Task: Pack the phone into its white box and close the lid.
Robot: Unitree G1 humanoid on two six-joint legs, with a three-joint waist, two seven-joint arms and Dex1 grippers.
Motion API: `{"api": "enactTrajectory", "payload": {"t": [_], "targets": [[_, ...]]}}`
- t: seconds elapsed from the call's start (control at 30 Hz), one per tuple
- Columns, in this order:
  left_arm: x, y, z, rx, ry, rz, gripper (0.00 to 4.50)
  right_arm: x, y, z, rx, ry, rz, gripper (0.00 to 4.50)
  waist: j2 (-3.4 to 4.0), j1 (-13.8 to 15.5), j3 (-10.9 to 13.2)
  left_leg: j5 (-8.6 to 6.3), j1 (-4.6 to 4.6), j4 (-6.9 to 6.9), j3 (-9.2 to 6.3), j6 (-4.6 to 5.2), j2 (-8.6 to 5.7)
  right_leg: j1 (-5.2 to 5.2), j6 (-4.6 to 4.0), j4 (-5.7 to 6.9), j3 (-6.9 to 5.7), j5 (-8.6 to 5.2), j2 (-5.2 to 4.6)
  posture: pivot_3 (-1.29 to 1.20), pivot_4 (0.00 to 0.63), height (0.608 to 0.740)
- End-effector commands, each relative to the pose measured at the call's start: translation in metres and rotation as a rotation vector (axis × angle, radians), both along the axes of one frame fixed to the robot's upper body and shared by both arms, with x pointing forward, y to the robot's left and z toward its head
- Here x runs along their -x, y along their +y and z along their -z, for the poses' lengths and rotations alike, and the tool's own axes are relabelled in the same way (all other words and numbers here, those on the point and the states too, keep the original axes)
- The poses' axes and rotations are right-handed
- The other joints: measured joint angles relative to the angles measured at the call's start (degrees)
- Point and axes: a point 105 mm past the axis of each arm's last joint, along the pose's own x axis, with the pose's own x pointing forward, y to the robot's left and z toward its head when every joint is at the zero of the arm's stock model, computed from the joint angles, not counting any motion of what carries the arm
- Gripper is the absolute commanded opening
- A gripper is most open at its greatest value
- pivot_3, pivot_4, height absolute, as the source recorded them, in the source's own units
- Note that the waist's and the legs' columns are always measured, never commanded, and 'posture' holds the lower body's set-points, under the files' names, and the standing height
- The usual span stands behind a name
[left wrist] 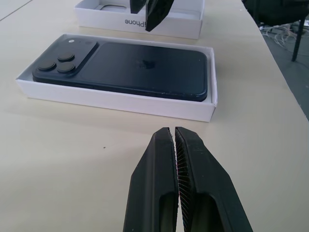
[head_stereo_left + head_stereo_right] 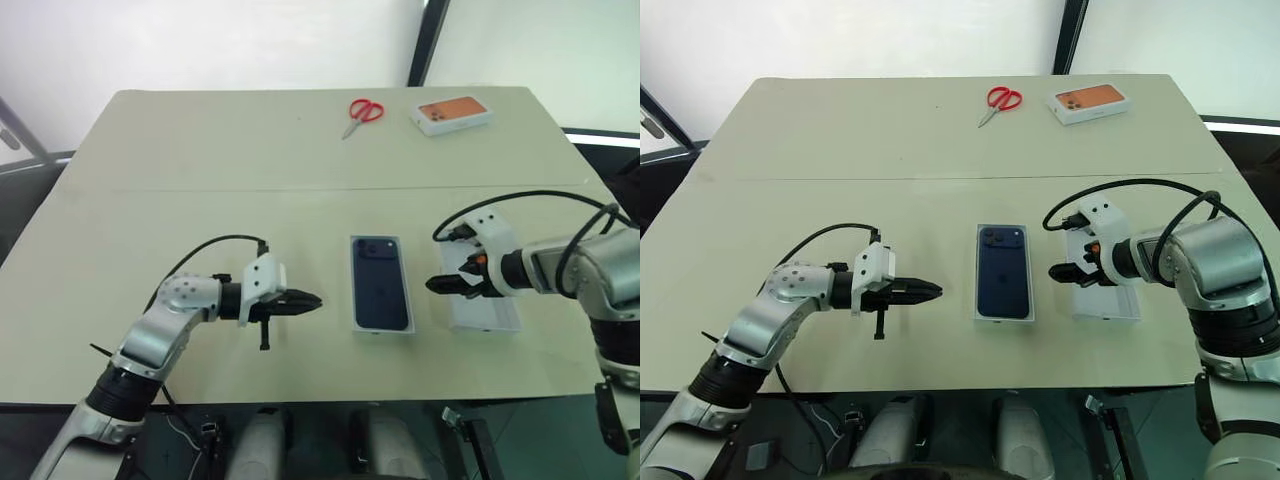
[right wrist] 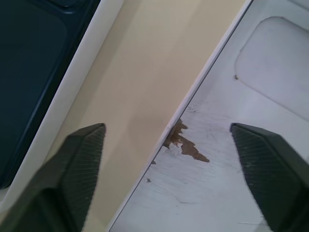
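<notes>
Straddling lid (image 2: 1106, 300) edge, right gripper (image 2: 1072, 272) open; left gripper (image 2: 925, 291) closed, empty. Risk: shallow pinch slips, lid drops, knocks phone (image 2: 1003, 270).

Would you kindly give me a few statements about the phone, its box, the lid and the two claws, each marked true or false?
1. The phone lies in the white box. True.
2. The lid is already on the box. False: it lies open side up beside it.
3. The left claw is shut. True.
4. The right claw grips the scissors. False: it is open over the lid's edge; the scissors lie at the table's far side.
</notes>
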Motion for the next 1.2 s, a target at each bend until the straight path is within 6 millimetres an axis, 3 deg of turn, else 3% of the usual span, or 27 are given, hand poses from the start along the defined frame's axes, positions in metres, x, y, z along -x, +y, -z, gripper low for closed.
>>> {"api": "enactTrajectory", "payload": {"t": [0.03, 0.2, 0.4, 0.47, 0.6, 0.73, 0.93, 1.2], "targets": [[0.000, 0.002, -0.011, 0.041, -0.053, -0.012, 0.18, -0.001, 0.003, -0.007, -0.012, 0.016, -0.001, 2.59, 0.00, 0.0, 0.0, 0.00, 0.00, 0.00, 0.01, 0.00, 0.00, 0.00, 0.00, 0.00, 0.00, 0.00, 0.00, 0.00, 0.150, 0.698], [-0.002, 0.005, -0.011, 0.066, -0.058, -0.057, 0.18, -0.004, 0.010, -0.015, -0.049, 0.035, 0.003, 0.03, 0.00, 0.0, 0.0, -0.01, 0.00, 0.01, 0.03, 0.03, 0.02, 0.00, 0.00, 0.00, 0.01, 0.00, 0.01, 0.00, 0.150, 0.698], [-0.007, 0.011, -0.012, 0.099, -0.062, -0.120, 0.18, -0.009, 0.012, -0.026, -0.135, 0.044, 0.063, 0.03, 0.00, 0.0, 0.0, -0.03, -0.01, 0.02, 0.05, 0.05, 0.03, 0.00, 0.00, 0.00, 0.01, 0.00, 0.02, 0.00, 0.150, 0.698], [-0.012, 0.017, -0.014, 0.117, -0.067, -0.164, 0.18, -0.015, 0.017, -0.041, -0.226, 0.010, 0.073, 0.03, 0.00, 0.0, 0.0, -0.04, -0.02, 0.03, 0.07, 0.06, 0.03, -0.01, 0.00, 0.00, 0.01, 0.00, 0.02, 0.00, 0.150, 0.698], [-0.025, 0.034, -0.018, 0.143, -0.075, -0.274, 0.18, -0.017, 0.048, -0.100, -0.533, -0.137, -0.055, 0.03, 0.08, -0.2, 0.1, -0.05, -0.02, 0.03, 0.10, 0.08, 0.09, -0.05, 0.00, 0.04, 0.04, 0.00, 0.09, 0.00, 0.150, 0.698], [-0.031, 0.041, -0.018, 0.147, -0.082, -0.321, 0.18, 0.002, 0.081, -0.125, -0.819, -0.125, -0.215, 0.03, 0.06, 0.2, 0.1, -0.07, -0.06, 0.03, 0.11, 0.13, 0.15, -0.03, 0.00, 0.01, -0.01, 0.00, 0.16, 0.00, 0.150, 0.698], [-0.037, 0.040, -0.018, 0.154, -0.086, -0.341, 0.18, 0.007, 0.120, -0.107, -1.057, -0.071, -0.249, 0.03, 0.06, 0.0, 0.0, -0.08, -0.08, 0.11, 0.07, 0.14, 0.15, -0.04, 0.00, 0.06, 0.02, 0.01, 0.15, 0.00, 0.150, 0.698], [-0.040, 0.038, -0.019, 0.157, -0.091, -0.357, 0.18, 0.023, 0.166, -0.070, -1.229, -0.009, 0.011, 0.03, 0.09, -0.1, 0.0, -0.08, -0.12, 0.08, 0.07, 0.14, 0.18, -0.21, 0.00, 0.18, 0.14, 0.00, 0.18, 0.00, 0.150, 0.698]]}}
